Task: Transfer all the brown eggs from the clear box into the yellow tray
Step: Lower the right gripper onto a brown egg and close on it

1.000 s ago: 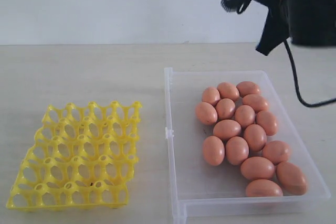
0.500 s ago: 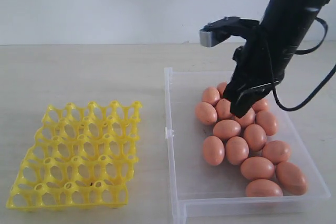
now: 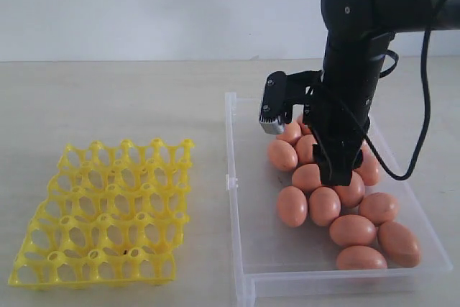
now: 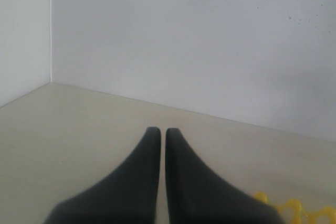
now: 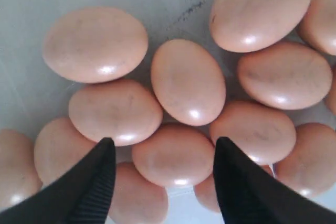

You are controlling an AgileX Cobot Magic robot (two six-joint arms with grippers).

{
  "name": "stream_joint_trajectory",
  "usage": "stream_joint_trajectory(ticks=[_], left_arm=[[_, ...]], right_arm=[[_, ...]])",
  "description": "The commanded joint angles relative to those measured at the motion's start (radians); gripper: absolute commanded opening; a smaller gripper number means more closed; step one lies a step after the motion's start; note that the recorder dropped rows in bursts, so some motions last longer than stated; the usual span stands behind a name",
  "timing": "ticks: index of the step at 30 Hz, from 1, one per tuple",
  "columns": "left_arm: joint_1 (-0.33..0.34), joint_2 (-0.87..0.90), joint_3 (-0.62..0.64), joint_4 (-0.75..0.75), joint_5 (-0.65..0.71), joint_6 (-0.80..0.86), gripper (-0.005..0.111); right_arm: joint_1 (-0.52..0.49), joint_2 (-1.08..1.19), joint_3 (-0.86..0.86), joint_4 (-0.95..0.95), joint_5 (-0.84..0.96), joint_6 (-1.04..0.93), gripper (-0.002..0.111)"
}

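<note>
Several brown eggs (image 3: 325, 205) lie clustered in the clear box (image 3: 244, 177) on the right of the exterior view. My right gripper (image 3: 338, 172) hangs straight down over the middle of the cluster, open, its black fingers (image 5: 94, 177) standing either side of one egg (image 5: 174, 154) without gripping it. The yellow tray (image 3: 111, 210) sits on the left, every cup bare. My left gripper (image 4: 157, 132) is shut with nothing between its fingers, over bare table; a corner of the yellow tray (image 4: 294, 209) shows beside it.
A pale wall runs behind the beige table (image 3: 129, 98). The right arm's black cable (image 3: 420, 106) loops down beside the box's far right side.
The right arm has swung down from above the box onto the egg cluster, and its gripper has gone from shut to open.
</note>
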Motion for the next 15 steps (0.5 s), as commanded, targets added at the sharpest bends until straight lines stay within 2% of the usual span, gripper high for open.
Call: stream_joint_trajectory(ticks=[1, 8, 15], left_arm=[[0.002, -0.002, -0.001, -0.009, -0.015, -0.009, 0.004], [0.002, -0.002, -0.001, -0.009, -0.015, -0.009, 0.004], [0.002, -0.002, -0.001, -0.009, -0.015, -0.009, 0.004]], right_arm=[[0.000, 0.026, 0.001, 0.013, -0.052, -0.062, 0.050], [0.000, 0.041, 0.001, 0.082, -0.101, -0.286, 0.050], [0.000, 0.090, 0.001, 0.089, -0.077, -0.282, 0.050]])
